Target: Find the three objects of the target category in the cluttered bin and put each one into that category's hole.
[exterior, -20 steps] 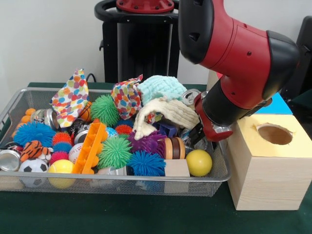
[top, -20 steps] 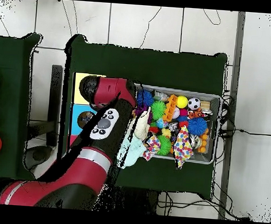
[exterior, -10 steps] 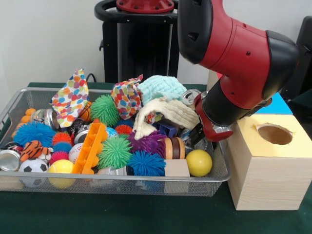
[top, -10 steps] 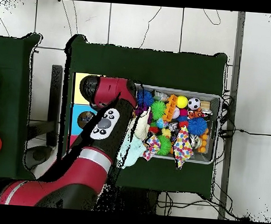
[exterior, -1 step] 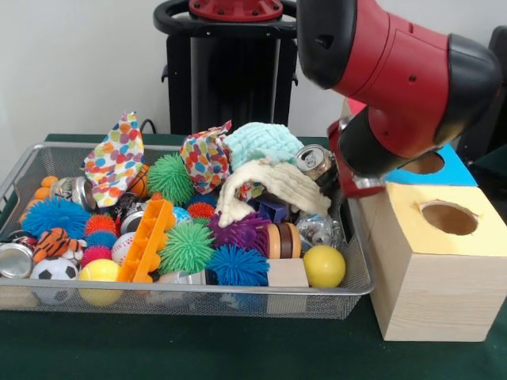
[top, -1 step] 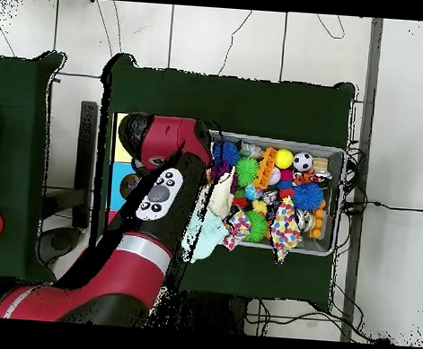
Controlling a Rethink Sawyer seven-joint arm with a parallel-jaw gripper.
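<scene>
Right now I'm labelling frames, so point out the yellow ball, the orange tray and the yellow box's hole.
yellow ball (exterior, -1 step: 323, 265), front view, centre of its face.
orange tray (exterior, -1 step: 146, 237), front view, middle of its ridged top.
yellow box's hole (exterior, -1 step: 448, 218), front view, inside the round opening.

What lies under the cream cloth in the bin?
Under the cream cloth, a purple block and a purple spiky ball show at its lower edge. Anything deeper beneath it is covered.

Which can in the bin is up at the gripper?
The silver can at the bin's right end, tilted with its top showing, raised above the clutter right beside the arm. The other cans lie low among the toys at the left end.
</scene>
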